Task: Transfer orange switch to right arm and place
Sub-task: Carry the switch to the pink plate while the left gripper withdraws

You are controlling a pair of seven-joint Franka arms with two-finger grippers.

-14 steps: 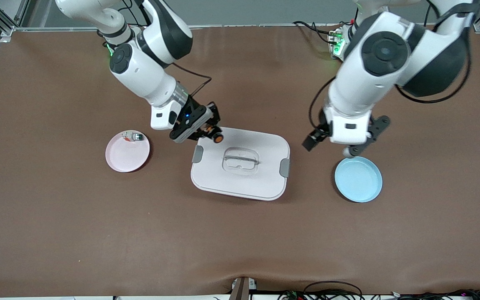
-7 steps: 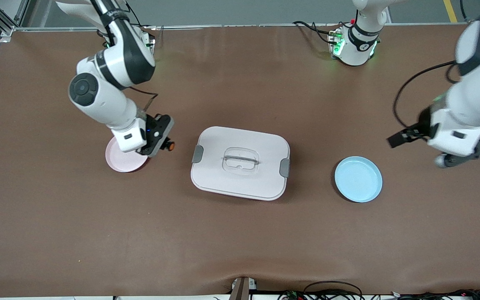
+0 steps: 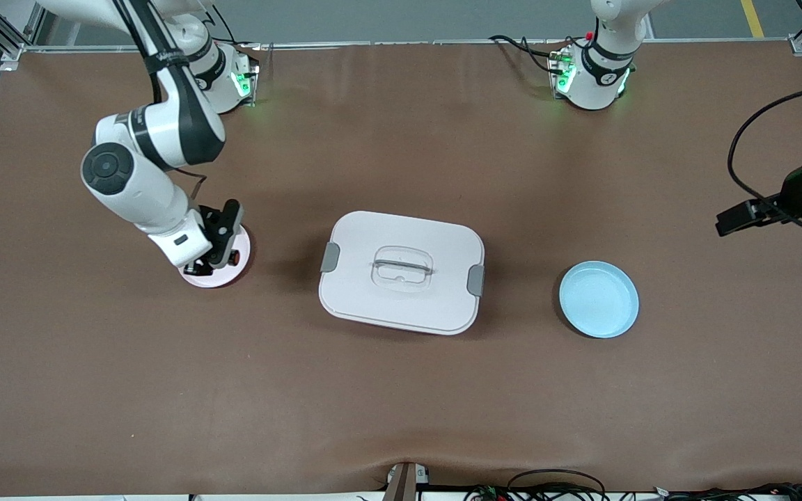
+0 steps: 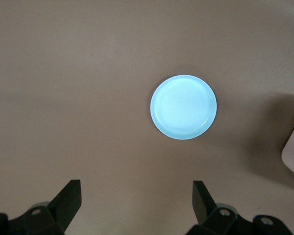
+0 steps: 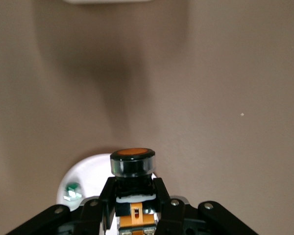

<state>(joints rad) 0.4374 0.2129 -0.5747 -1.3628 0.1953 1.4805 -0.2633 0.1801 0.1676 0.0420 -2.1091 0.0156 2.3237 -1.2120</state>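
Right gripper carried orange switch from white lid to over pink plate; left gripper withdrew to frame's right edge.

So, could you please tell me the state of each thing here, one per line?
orange switch: held in the right gripper, over the pink plate
right gripper: shut on the orange switch
left gripper: open, empty, up near the left arm's end of the table
pink plate: holds a green-faced switch
blue plate: empty
white container: lid on, both gray latches down
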